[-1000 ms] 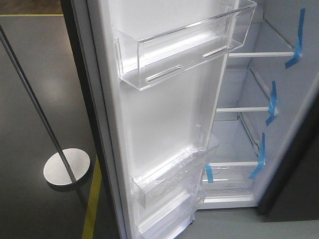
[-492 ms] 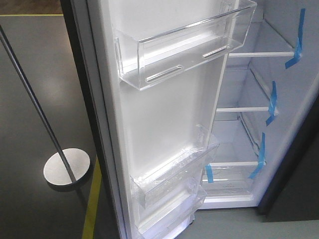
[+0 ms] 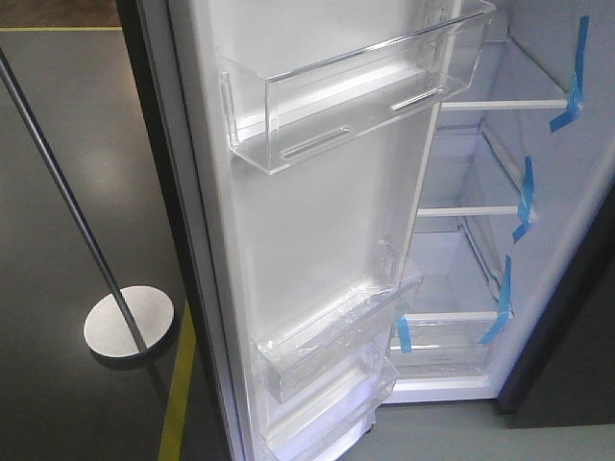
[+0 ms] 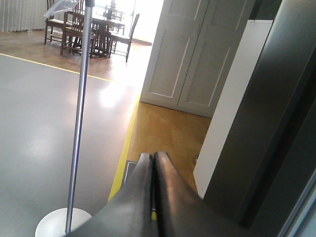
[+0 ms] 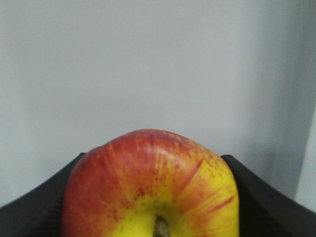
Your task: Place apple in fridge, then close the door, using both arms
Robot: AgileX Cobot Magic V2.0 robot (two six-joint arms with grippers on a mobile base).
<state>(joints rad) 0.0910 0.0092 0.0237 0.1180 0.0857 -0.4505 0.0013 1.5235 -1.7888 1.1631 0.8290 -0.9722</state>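
The fridge [image 3: 538,240] stands open in the front view, white inside, with glass shelves and blue tape strips. Its door [image 3: 317,211] swings toward me, white inner face with clear bins. In the right wrist view my right gripper [image 5: 150,197] is shut on the red and yellow apple [image 5: 148,182], stem toward the camera, in front of a plain white surface. In the left wrist view my left gripper [image 4: 152,163] is shut and empty, next to the door's dark outer face [image 4: 266,128]. Neither arm shows in the front view.
A thin silver pole on a round base [image 3: 128,322] stands left of the door, also in the left wrist view [image 4: 79,123]. A yellow floor line [image 3: 178,394] runs beside it. White panel doors [image 4: 192,54] and a table with chairs [image 4: 94,24] are far behind.
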